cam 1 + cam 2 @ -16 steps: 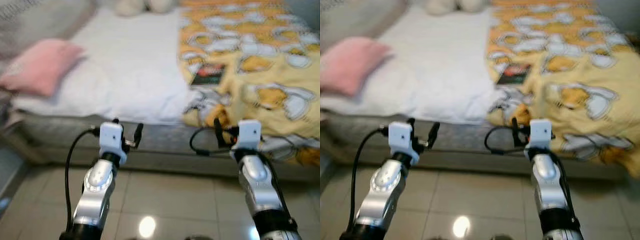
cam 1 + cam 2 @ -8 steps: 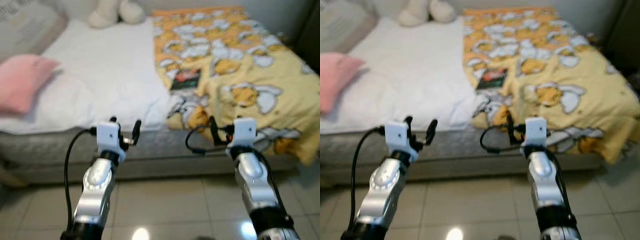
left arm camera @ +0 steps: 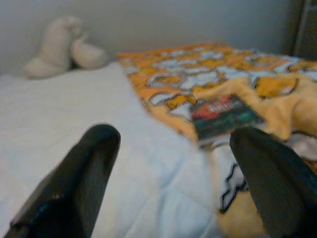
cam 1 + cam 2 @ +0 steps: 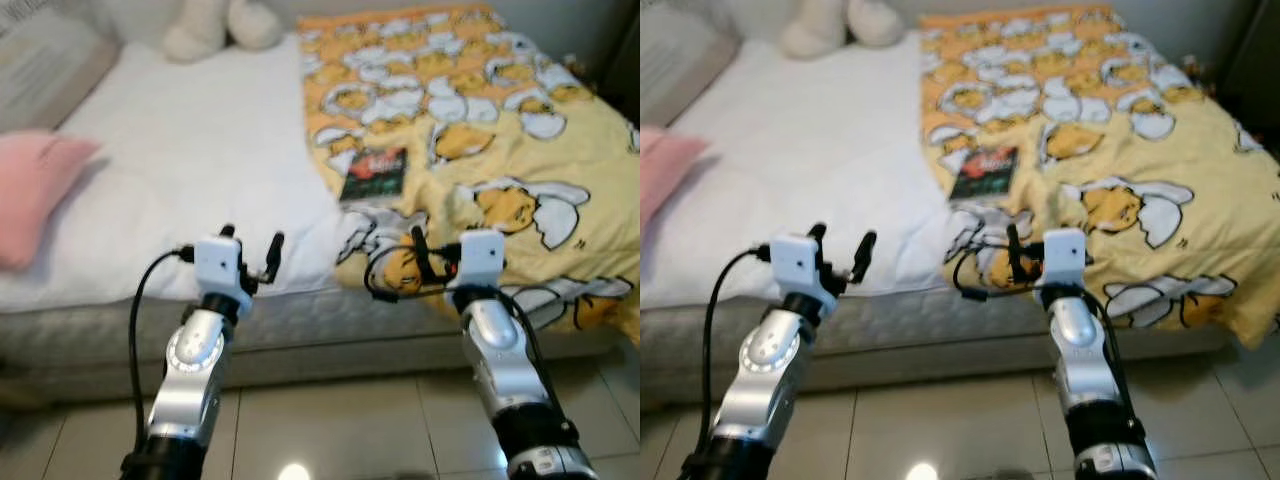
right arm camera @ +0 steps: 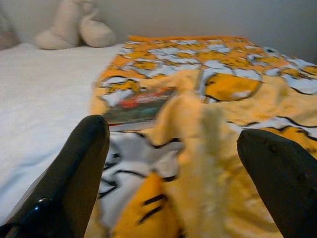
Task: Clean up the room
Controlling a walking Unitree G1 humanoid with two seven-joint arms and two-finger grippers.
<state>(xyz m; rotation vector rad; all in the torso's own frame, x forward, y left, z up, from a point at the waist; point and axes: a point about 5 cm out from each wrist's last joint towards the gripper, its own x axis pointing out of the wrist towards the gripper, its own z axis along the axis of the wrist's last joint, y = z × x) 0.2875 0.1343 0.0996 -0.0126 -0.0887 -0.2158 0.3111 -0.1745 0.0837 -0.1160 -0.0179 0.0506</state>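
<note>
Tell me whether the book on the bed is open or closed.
Closed. The book lies flat on the yellow blanket, showing a single dark cover with no pages spread.

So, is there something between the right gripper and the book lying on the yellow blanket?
A raised fold of the yellow blanket stands between the open right gripper and the book, partly hiding it in the right wrist view. Nothing else visible is in the way.

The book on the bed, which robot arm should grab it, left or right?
Probably the right. The book lies on the yellow blanket, roughly ahead of the right gripper, whose fingers are open. The left gripper, also open, sits further over, before the white sheet.
</note>
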